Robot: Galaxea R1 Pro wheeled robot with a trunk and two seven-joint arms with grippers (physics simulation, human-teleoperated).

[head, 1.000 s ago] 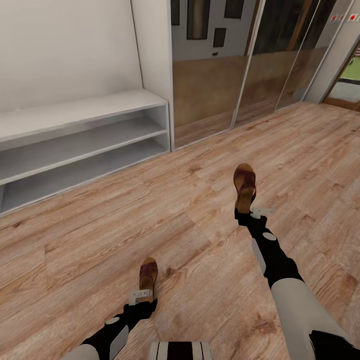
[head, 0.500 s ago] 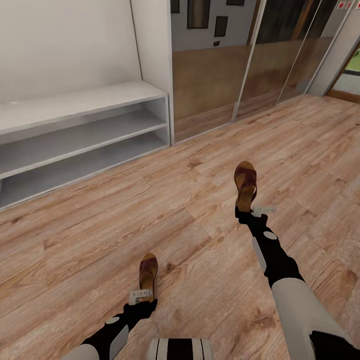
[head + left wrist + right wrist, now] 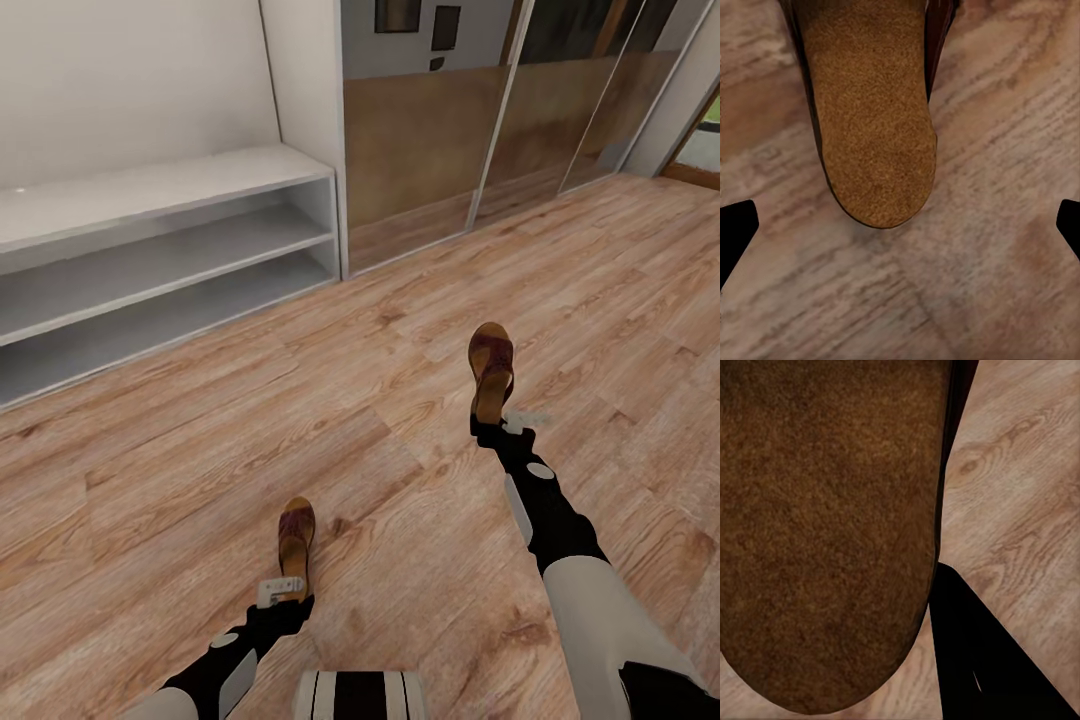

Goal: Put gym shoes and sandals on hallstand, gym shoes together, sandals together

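The right end effector pinches a brown sandal by its heel; the left end effector (image 3: 283,592) is open around the heel of the other, which lies on the floor (toes forward). The hallstand (image 3: 150,250) lies ahead-left, nearer the left arm.

Light brown wood planks (image 3: 400,300) with clear grain cover the ground, running from the near edge up to the walls. At the far left a plain pale wall (image 3: 130,90) rises behind a low grey-white bench unit (image 3: 150,190) with two open shelf levels under its flat top. Beside it stand tall mirrored sliding doors (image 3: 450,120) in thin pale frames, reflecting the planks and some dark pictures, and at the far right edge a bright doorway (image 3: 705,145) shows a little green beyond.
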